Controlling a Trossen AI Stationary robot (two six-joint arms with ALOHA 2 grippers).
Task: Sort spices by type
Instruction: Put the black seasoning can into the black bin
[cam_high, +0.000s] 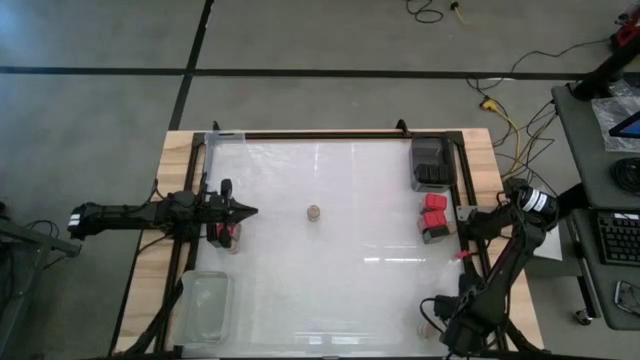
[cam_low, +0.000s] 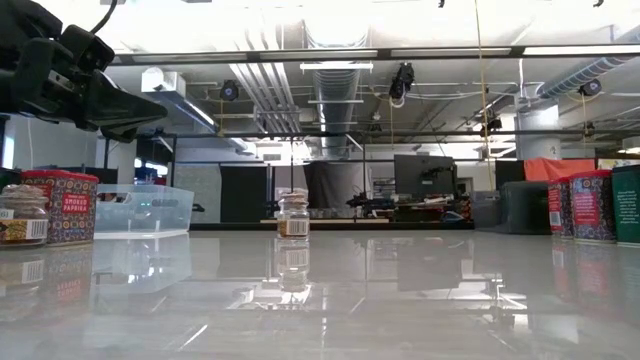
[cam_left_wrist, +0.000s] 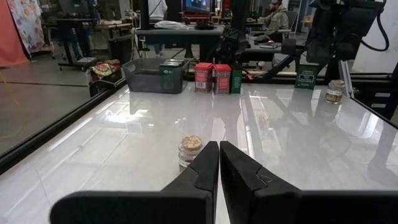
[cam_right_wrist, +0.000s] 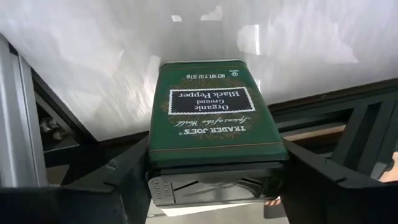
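Pepper tin: rigid, slick-sided (probably light); right gripper straddles its flat sides, fingers apart, grip unconfirmed. Left gripper pinched empty.

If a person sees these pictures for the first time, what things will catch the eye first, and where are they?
The green black pepper tin fills the right wrist view, lying between the fingers of the right claw at the table's near right corner. A small round jar stands alone in the middle of the glossy white table. The left claw, shut, points at it from the left side, and two red tins sit by the right edge.
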